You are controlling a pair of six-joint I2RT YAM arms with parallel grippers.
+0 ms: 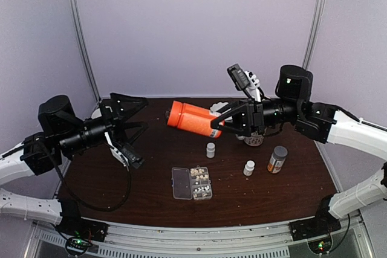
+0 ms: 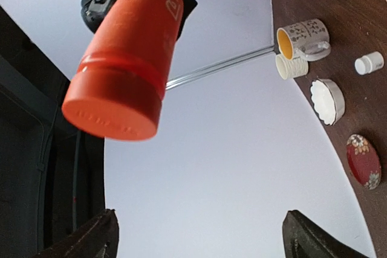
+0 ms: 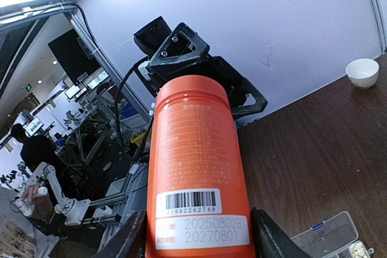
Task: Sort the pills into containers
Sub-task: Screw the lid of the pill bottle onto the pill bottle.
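The pills (image 1: 201, 182) are tiny whitish tablets lying in the right-hand cells of the clear pill box, the containers (image 1: 200, 193); its lid (image 1: 180, 183) lies open to the left. A corner of the box (image 3: 331, 234) with a few pills (image 3: 358, 249) shows in the right wrist view. My right gripper (image 1: 217, 119) (image 3: 199, 243) is shut on the base of an orange bottle (image 1: 192, 118) (image 3: 196, 167), held level above the table. The bottle's cap (image 2: 115, 110) points toward my left gripper (image 1: 144, 132) (image 2: 199, 240), which is open, empty and a little short of the cap.
Two small white bottles (image 1: 210, 150) (image 1: 249, 168) and an amber bottle with a grey cap (image 1: 277, 159) stand near the box. A mug (image 2: 302, 37), a white cup (image 2: 291, 66), a scalloped white dish (image 2: 326, 101) and a red floral disc (image 2: 363, 161) sit at the table's back.
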